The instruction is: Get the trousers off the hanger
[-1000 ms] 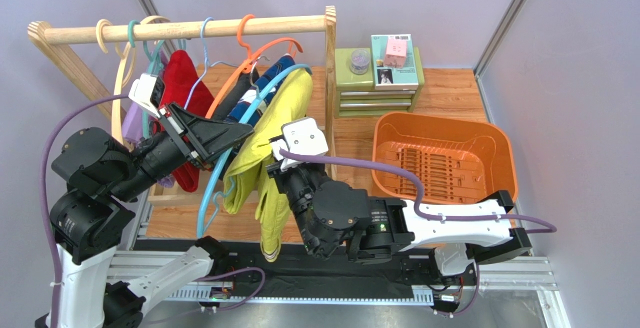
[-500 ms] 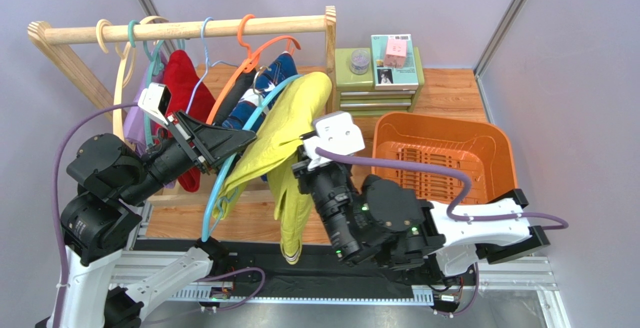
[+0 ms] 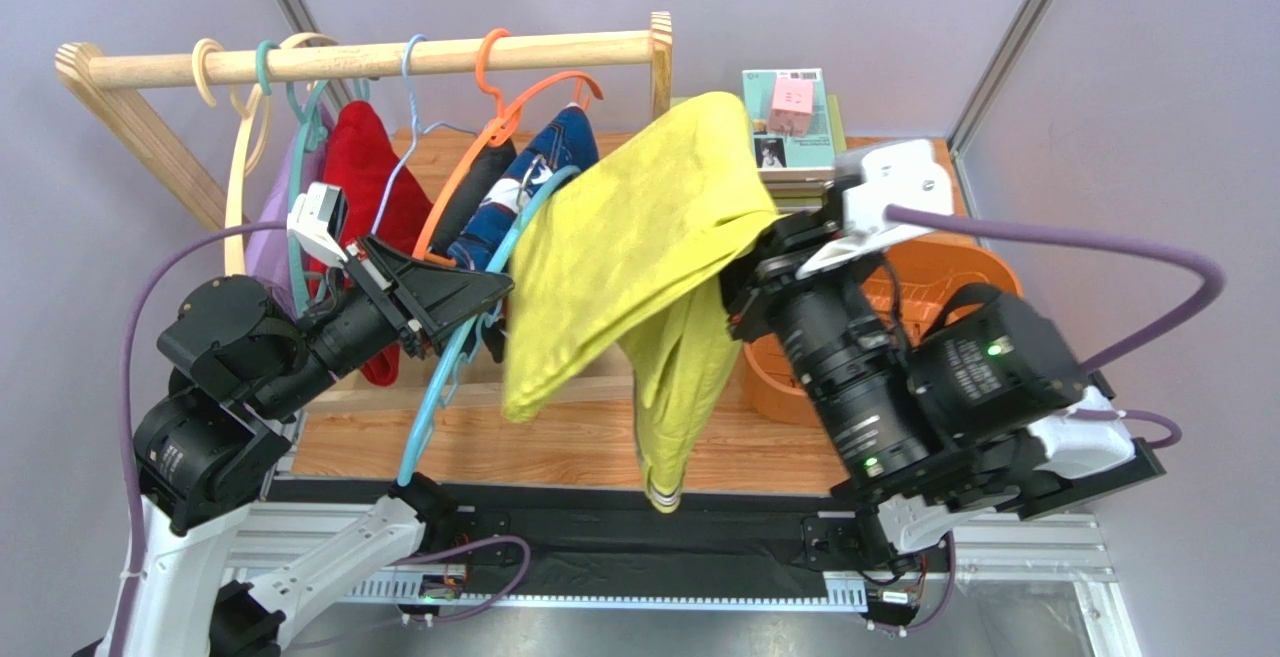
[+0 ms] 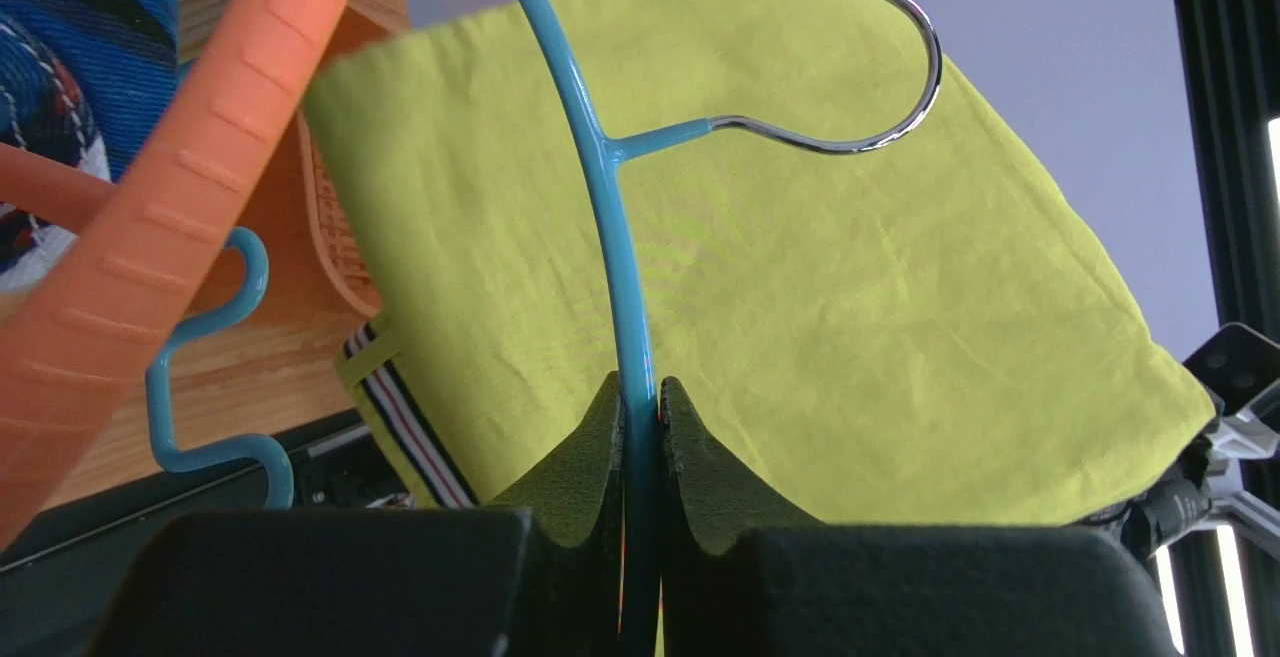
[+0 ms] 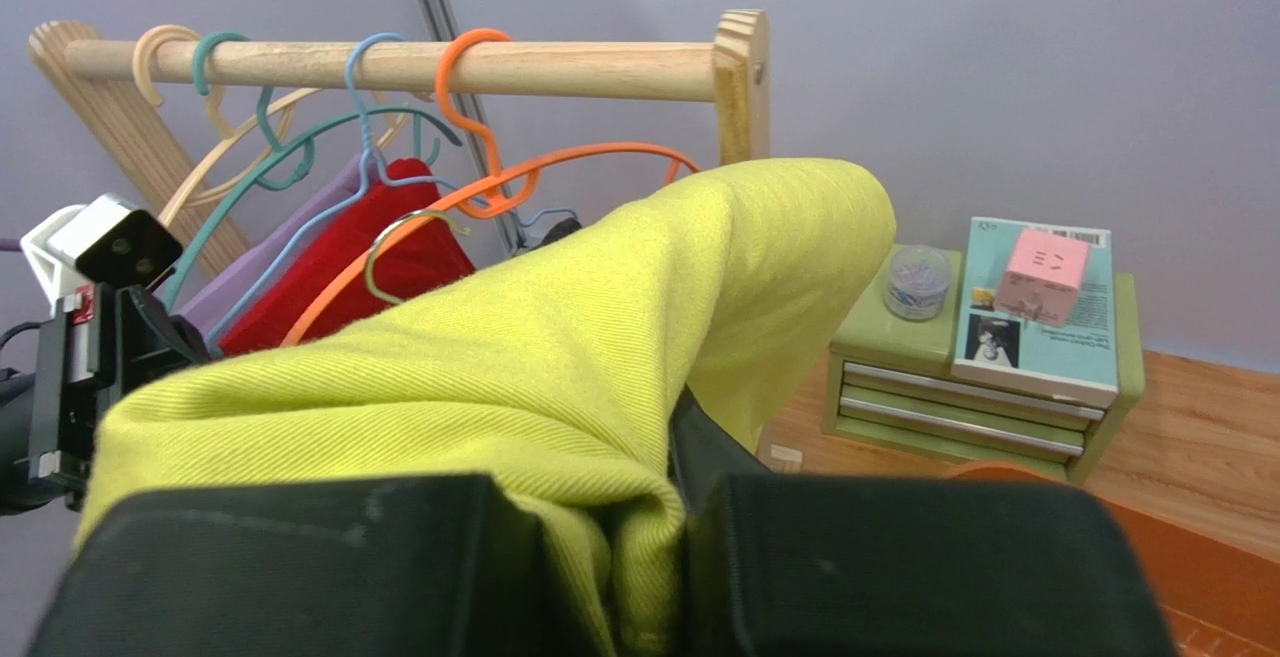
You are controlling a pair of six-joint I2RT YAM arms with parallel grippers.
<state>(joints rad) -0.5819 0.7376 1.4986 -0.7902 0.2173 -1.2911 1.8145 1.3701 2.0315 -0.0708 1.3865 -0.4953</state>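
- Two pairs to track. The yellow-green trousers are bunched up in the air between the rack and the right arm. One leg dangles, with its striped cuff lowest, down by the front edge of the wooden board.
- Right gripper is pinched down on a fold of that cloth. From above, its fingertips are buried under the fabric, so only the wrist view shows the pinch.
- Left gripper is squeezed tight on the wire of the blue hanger, whose metal hook is off the wooden rail.
- Can't tell if the yellow-green cloth touches the blue hanger or just sits behind it.
- Navy trousers hang at the rack right beside the orange hanger, half covered. No idea which hanger carries them.
- Orange basket is mostly blocked by the right arm, only slivers show.
- Room-wise, there's bare board under the dangling leg. The green drawer box sits to the right of the rack post, partly hidden by the cloth from above.
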